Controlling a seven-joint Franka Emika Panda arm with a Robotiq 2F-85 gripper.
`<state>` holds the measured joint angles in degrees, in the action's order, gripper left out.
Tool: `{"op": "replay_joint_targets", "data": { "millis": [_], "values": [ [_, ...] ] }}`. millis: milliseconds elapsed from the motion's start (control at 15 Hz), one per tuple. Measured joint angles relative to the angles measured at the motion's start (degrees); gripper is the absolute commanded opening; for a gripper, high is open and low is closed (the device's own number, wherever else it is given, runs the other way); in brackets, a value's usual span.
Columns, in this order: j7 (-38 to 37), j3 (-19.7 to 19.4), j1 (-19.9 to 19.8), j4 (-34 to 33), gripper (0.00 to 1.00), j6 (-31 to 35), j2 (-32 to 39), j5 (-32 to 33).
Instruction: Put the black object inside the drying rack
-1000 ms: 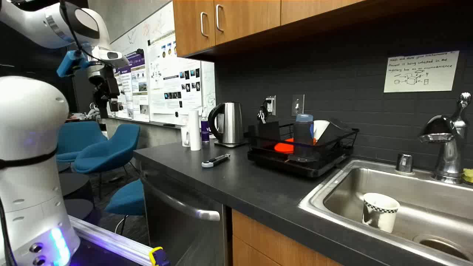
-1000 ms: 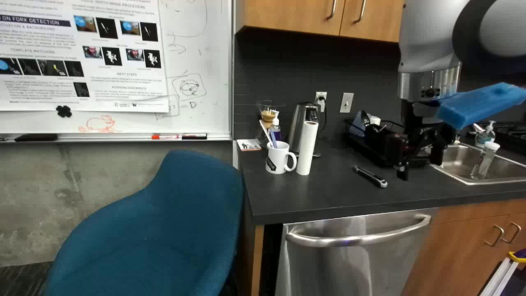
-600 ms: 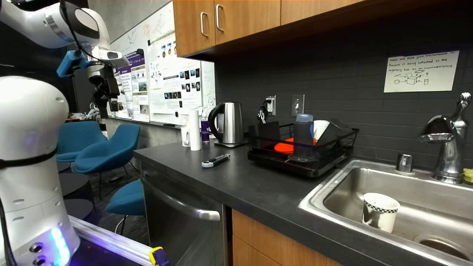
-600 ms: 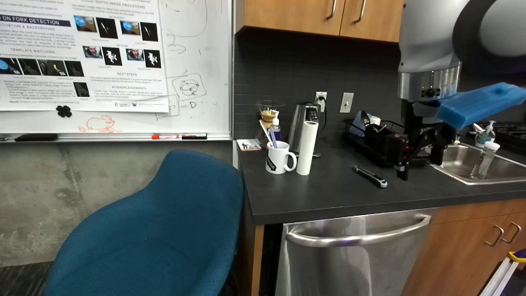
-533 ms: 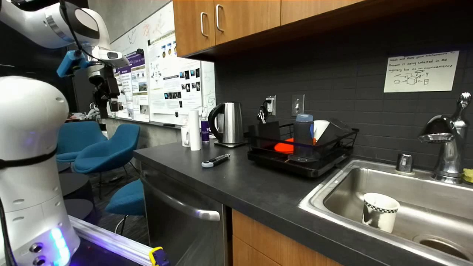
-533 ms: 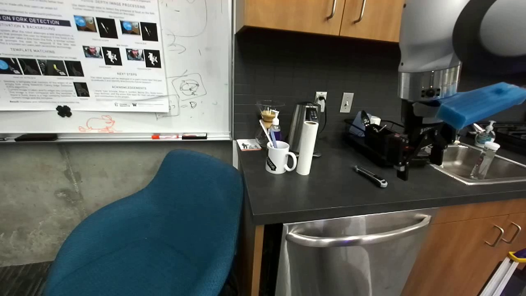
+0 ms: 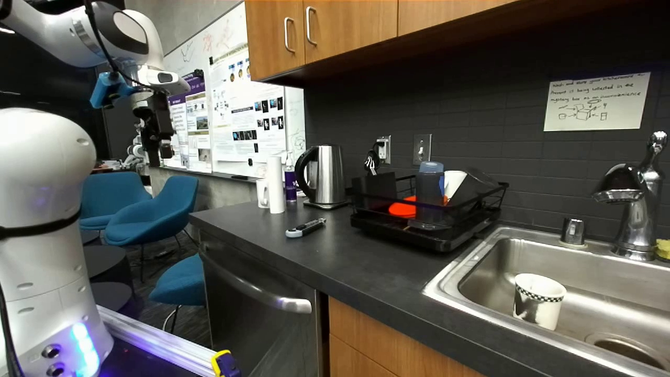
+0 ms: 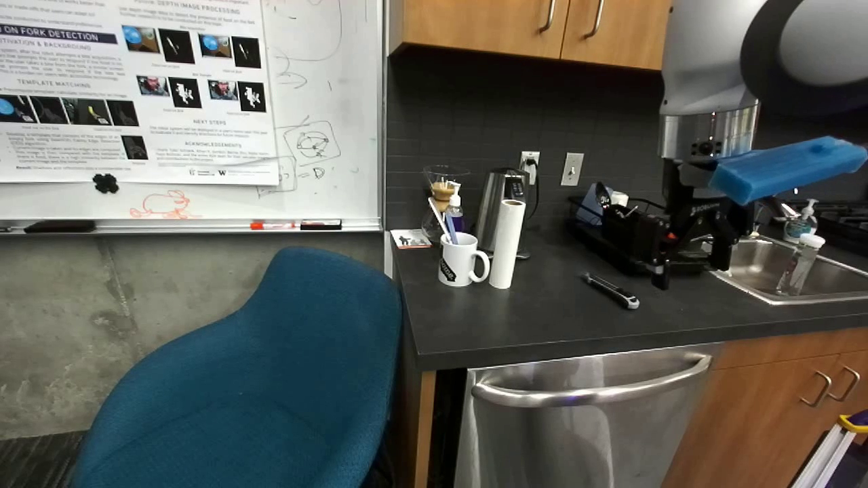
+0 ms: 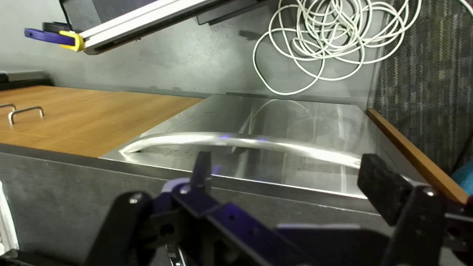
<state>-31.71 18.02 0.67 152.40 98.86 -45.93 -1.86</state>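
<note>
The black object (image 7: pixel 306 228) is a small, slim, flat black item with a pale grey end. It lies on the dark counter in both exterior views (image 8: pixel 612 291), left of the drying rack. In the wrist view a small part of it (image 9: pixel 175 255) shows at the bottom, mostly hidden behind the gripper. The drying rack (image 7: pixel 445 243) is a black wire rack, loaded with dishes; it also shows behind the gripper in an exterior view (image 8: pixel 588 236). My gripper (image 7: pixel 160 155) is open and empty, raised in the air (image 8: pixel 690 271). Its fingers stand wide apart in the wrist view (image 9: pixel 287 168).
A steel kettle (image 7: pixel 330 175), a white roll (image 7: pixel 276 186) and a white mug (image 8: pixel 460 261) stand on the counter (image 8: pixel 515 325). The sink (image 7: pixel 492 272) with a cup (image 7: pixel 539 301) lies right of the rack. Wooden cabinets (image 7: pixel 345 26) hang above. The dishwasher handle (image 9: pixel 236 139) sticks out in front.
The arm and gripper have shifted a little to the right in one exterior picture and slightly upward in another. The gripper stays open. The black object and the rack have not moved.
</note>
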Motion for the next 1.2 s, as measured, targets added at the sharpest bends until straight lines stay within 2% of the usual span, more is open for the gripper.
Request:
{"op": "replay_joint_targets", "data": {
  "millis": [267,533,933,1200],
  "values": [
    [-2.9,-4.34,-3.19,0.29,1.0,2.3,0.01,-2.7],
    [-4.99,-8.47,-5.65,1.64,1.0,5.98,0.02,-8.32],
    [-10.35,-11.73,-7.96,6.34,1.0,13.45,-0.26,-17.39],
    [-15.48,-13.37,-10.41,7.09,1.0,17.68,-0.25,-19.92]
  ]
}}
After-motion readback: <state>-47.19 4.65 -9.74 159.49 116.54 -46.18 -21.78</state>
